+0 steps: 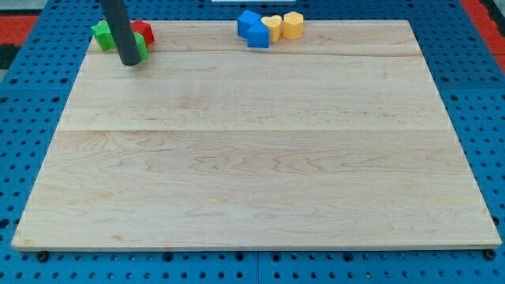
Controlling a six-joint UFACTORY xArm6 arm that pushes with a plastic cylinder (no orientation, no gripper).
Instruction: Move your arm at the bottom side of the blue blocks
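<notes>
Camera view: wooden board (252,158) on a blue pegboard surround (24,118). My tip (131,62) sits at the far left corner of the board, right among the green blocks (102,34) and the red block (142,31); the rod covers part of them, so I can't tell if the tip touches the green piece at its right or just stands in front. No gripper on this rig, only the rod, so nothing to open or close and nothing is held.

Task things: two blue blocks (253,28), touching each other, at the far edge a bit left of centre. Touching their right side is a yellow heart-like block (271,26), then a yellow block w/ faceted sides (293,24) just beside that. Tip is well apart from this group, off to its left.

Target spot, as I judge it: bare board just near-side of the blues, approx below them in the view.

Risks:
- Pulling out of the green/red cluster sideways could drag a green piece along, since the tip is tight against them. Safer to back off toward the near side first.
- Going straight right along the far edge would hit the blues' left face and shove them into the yellows, maybe off the far edge.
- Coming in too far from the near side would nudge the blues off the board; there's little margin behind them.
</notes>
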